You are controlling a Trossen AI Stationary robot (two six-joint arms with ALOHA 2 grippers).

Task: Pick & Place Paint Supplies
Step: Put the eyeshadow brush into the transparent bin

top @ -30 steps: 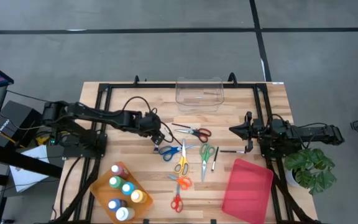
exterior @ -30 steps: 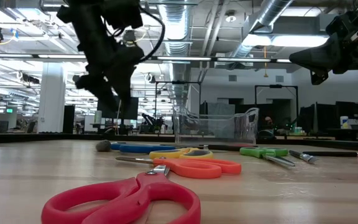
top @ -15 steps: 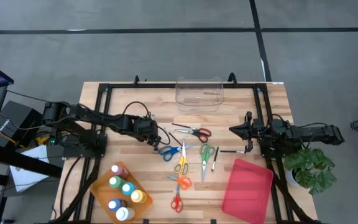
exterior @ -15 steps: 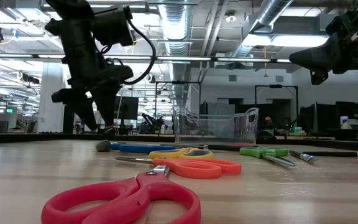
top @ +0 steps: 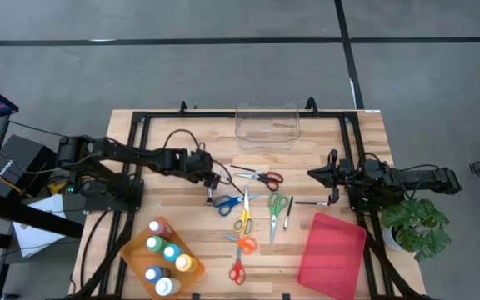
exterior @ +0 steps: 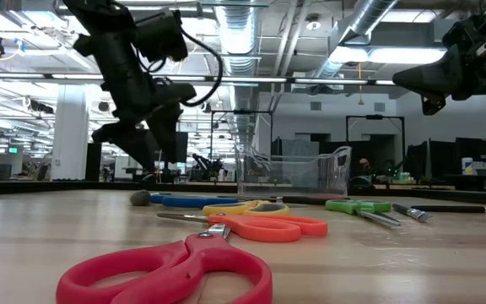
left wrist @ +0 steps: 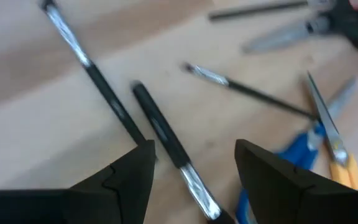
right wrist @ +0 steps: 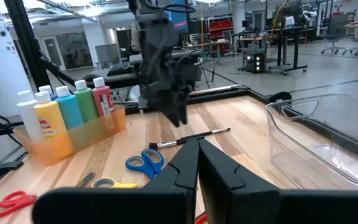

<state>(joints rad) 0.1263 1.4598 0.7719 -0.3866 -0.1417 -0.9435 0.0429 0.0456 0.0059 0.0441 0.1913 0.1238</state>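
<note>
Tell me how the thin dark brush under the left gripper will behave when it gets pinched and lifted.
The thin dark paintbrush lies flat on the wooden table between the open left gripper fingers. Its round, slender handle suggests it may roll if nudged sideways. It looks light and stiff, so it should lift easily, though gripped off-centre it may tilt. A second brush lies close by and might get bumped.

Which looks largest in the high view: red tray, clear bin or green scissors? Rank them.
1. red tray
2. clear bin
3. green scissors
The gaps are plain from this overhead camera.
</note>
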